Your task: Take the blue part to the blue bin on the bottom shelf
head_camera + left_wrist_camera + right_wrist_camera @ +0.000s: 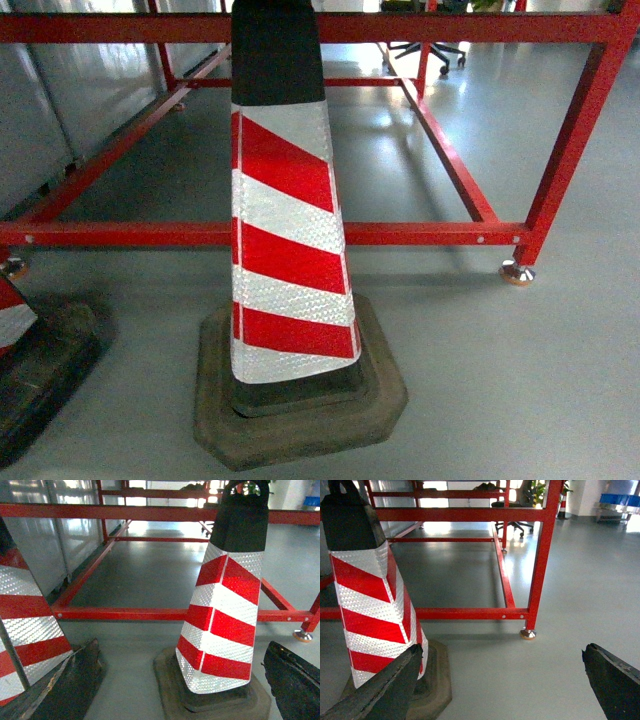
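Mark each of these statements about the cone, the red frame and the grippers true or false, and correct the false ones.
1. The traffic cone has red and white stripes. True.
2. The cone lies tipped on its side. False: it stands upright on its dark base.
3. The red metal frame stands behind the cone. True.
4. The right gripper holds a blue part. False: its fingers are spread apart with only floor between them.
5. The left gripper is open. True.
6. An office chair sits in front of the cone. False: it is far behind the frame.
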Motion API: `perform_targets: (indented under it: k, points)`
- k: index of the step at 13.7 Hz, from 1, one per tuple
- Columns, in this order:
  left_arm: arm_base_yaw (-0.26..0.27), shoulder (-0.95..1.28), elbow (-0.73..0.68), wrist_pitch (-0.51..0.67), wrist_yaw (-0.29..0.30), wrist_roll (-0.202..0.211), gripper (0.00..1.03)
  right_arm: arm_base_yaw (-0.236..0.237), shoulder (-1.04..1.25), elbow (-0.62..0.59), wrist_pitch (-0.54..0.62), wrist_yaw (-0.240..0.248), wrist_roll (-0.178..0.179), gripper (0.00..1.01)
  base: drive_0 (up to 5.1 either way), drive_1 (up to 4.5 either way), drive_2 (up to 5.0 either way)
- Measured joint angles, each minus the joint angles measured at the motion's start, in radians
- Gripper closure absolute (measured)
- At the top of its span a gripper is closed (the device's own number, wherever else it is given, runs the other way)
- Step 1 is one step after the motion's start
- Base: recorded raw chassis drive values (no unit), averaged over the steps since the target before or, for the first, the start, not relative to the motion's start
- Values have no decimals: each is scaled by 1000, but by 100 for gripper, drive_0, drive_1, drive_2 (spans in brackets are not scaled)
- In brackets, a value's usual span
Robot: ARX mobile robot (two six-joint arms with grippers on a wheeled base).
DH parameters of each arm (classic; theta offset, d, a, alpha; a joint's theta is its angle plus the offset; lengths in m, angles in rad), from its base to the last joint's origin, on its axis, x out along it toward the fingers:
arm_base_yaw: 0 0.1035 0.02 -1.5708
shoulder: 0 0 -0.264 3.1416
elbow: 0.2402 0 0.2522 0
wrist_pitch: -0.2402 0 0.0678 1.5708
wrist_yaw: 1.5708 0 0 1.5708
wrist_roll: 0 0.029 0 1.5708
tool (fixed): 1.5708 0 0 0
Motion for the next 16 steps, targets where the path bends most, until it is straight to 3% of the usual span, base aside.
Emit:
perform_targets:
  k: [16]
  points:
    - [0,0,0,0,0,0,5,0,0,0,0,0,0,3,0,0,0]
